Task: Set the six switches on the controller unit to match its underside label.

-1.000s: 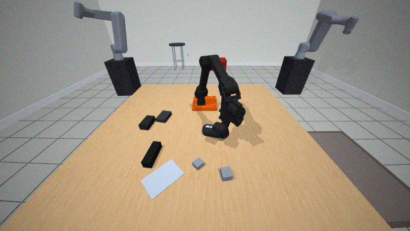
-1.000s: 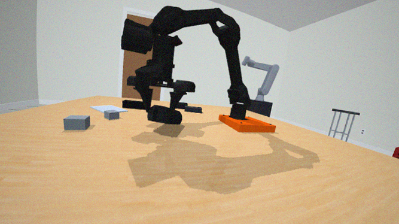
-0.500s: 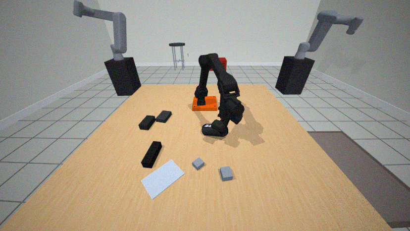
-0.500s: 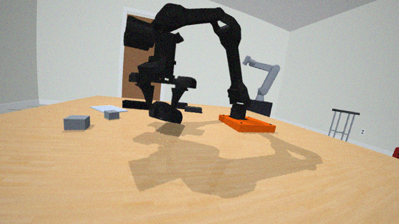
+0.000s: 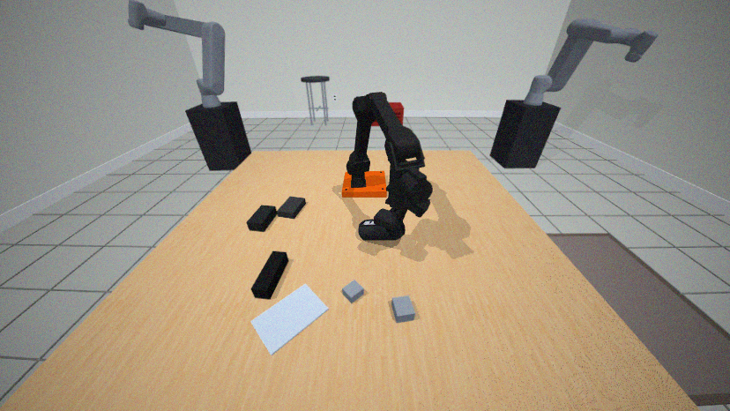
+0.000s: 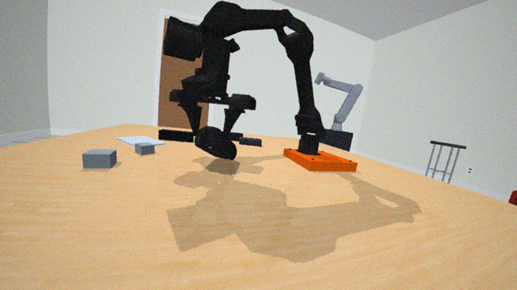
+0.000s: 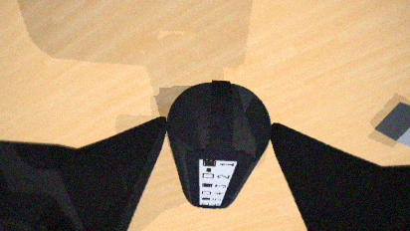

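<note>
The dark controller unit (image 5: 377,233) (image 6: 216,143) (image 7: 219,119) is tilted in the air just above the bench, with its shadow beneath it in the exterior view. My gripper (image 6: 211,133) (image 7: 218,125) is shut on it, one finger at each side. The white label (image 5: 368,222) (image 7: 214,181) faces partly toward the wrist camera, foreshortened. Its squares read 1 filled, 2 empty, 3 filled, 4 empty and 5 apparently filled; square 6 is too squeezed to read. The rocker switches are hidden on the side turned away.
Two grey blocks (image 5: 353,290) (image 5: 403,309) lie in front of the unit. A white plate (image 5: 289,318) (image 6: 141,140) and a long black block (image 5: 271,274) (image 6: 176,136) lie at front left. Two dark modules (image 5: 261,218) (image 5: 291,207) lie farther back. The orange base (image 5: 363,193) (image 6: 339,164) carries my arm.
</note>
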You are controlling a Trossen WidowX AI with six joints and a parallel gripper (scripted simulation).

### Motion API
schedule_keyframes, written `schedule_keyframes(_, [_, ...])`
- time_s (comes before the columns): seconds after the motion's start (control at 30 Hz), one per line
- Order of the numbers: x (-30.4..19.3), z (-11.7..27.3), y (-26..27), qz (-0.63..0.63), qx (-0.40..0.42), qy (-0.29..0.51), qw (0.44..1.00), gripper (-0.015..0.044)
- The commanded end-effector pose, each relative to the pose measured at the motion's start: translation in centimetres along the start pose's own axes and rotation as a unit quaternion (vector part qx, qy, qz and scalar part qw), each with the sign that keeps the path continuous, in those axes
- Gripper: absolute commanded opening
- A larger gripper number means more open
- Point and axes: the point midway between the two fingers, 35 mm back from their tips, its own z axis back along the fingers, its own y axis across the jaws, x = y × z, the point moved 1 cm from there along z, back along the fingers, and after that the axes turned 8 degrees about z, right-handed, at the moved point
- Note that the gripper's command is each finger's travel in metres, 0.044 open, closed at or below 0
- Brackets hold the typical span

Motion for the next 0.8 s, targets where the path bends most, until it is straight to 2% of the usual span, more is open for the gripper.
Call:
schedule_keyframes(0.0, [-0.5,0.7,0.0,0.000,-0.004,0.001,1.000,0.0336])
schedule_keyframes(0.77, [-1.8,2.0,0.2,0.000,-0.004,0.001,1.000,0.0336])
